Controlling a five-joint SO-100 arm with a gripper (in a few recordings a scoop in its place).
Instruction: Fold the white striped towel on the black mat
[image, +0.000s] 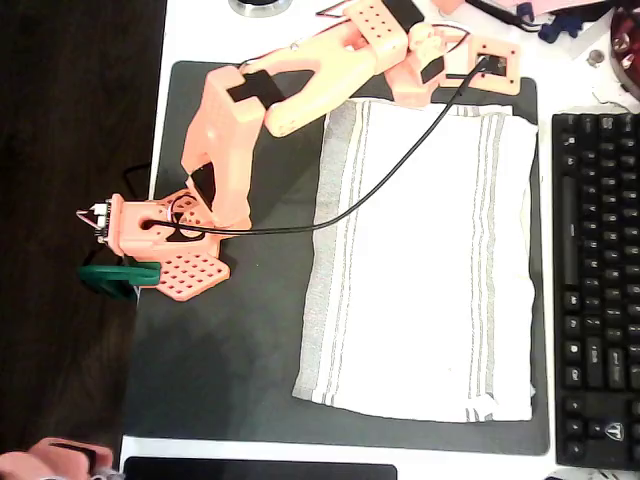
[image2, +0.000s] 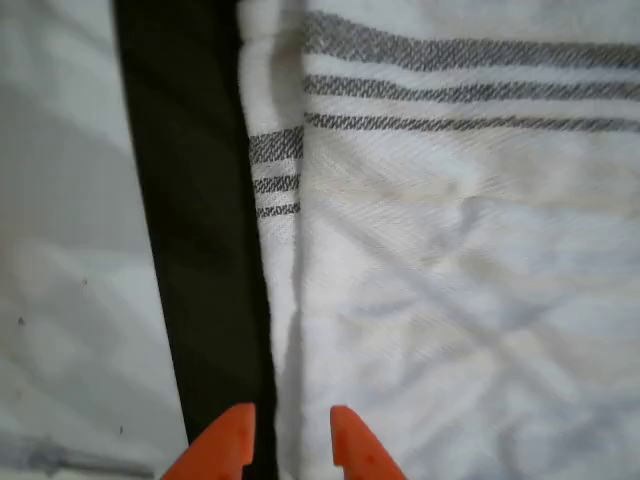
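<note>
The white striped towel (image: 420, 270) lies spread flat on the right half of the black mat (image: 220, 370), its grey stripe groups running along the left and right sides. My orange gripper (image: 455, 65) hangs over the towel's far edge near the top right corner. In the wrist view the fingertips (image2: 240, 440) stand slightly apart with nothing between them, and the gripper (image2: 290, 445) is just above the towel's hem (image2: 450, 300). Beside the hem runs a strip of mat (image2: 200, 250), then white table.
A black keyboard (image: 600, 290) lies along the mat's right edge. The arm's base (image: 170, 240) and a green clamp (image: 120, 275) sit at the mat's left edge. A black cable (image: 380, 180) arcs over the towel. Clutter lies at the top right.
</note>
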